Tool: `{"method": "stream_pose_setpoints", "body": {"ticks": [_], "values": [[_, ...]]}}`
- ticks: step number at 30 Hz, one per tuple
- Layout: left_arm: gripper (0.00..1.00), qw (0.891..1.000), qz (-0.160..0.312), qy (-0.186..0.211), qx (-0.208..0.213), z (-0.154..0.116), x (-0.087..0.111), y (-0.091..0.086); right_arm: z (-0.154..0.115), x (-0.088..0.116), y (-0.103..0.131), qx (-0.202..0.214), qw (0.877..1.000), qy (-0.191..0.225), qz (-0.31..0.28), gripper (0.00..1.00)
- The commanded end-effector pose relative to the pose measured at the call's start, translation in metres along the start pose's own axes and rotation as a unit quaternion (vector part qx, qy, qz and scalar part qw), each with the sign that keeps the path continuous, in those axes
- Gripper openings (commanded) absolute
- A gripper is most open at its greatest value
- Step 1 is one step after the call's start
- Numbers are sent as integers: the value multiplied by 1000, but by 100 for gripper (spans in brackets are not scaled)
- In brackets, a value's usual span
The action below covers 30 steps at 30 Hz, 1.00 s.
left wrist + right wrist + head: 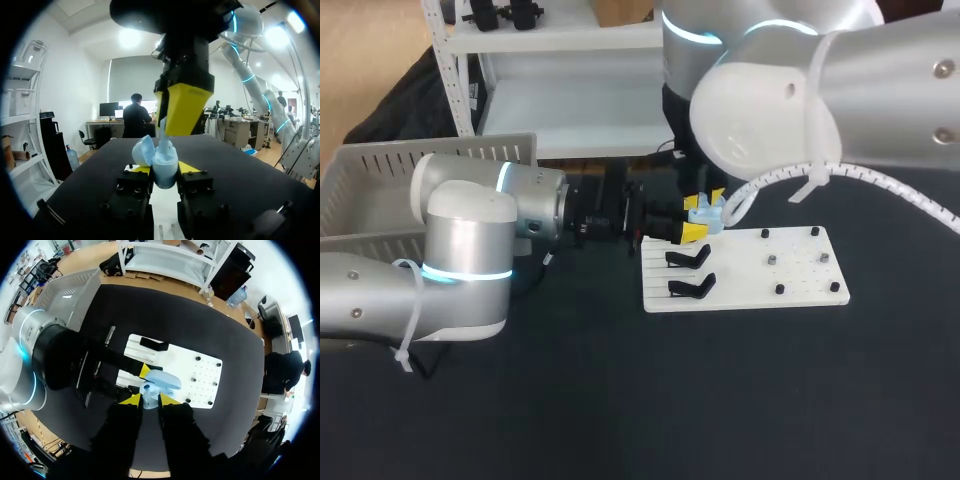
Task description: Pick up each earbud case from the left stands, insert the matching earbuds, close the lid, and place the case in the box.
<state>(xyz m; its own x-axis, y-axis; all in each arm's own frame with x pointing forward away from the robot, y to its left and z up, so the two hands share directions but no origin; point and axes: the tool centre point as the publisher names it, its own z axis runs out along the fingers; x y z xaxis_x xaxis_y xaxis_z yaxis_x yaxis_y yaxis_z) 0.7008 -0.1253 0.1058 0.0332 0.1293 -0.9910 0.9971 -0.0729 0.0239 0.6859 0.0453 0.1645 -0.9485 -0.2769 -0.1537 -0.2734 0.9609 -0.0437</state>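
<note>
Head view: left gripper (692, 232) lies sideways over the end of the white board (800, 285), clamped on a light-blue case (165, 167) and holding it level just beyond the 2 black stands (688, 258). The lid (143, 150) is tipped open so the cup faces up. The right gripper (149, 399) hangs straight above, fingers pinched on what looks like 1 pale earbud (162, 131) at the case mouth. This is likely mid-insertion. The lid is not yet closed, and the grey box (380, 185) sits well apart beside the left arm.

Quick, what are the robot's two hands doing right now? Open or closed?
Left hand: closed on the open blue earbud case.
Right hand: closed on a small earbud, right at the case.
</note>
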Motion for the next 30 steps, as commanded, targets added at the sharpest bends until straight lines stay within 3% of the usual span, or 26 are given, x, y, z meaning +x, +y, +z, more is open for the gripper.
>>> {"method": "stream_pose_setpoints", "body": {"ticks": [1, 30], "values": [[0, 1000, 0, 1, -1, 1, 0, 0, 1, -3, 1, 1, 1000, 4, -1, 0], [0, 1000, 0, 1, -1, 1, 0, 0, 5, 0, -1, 6, 1000, 15, 7, 0]]}}
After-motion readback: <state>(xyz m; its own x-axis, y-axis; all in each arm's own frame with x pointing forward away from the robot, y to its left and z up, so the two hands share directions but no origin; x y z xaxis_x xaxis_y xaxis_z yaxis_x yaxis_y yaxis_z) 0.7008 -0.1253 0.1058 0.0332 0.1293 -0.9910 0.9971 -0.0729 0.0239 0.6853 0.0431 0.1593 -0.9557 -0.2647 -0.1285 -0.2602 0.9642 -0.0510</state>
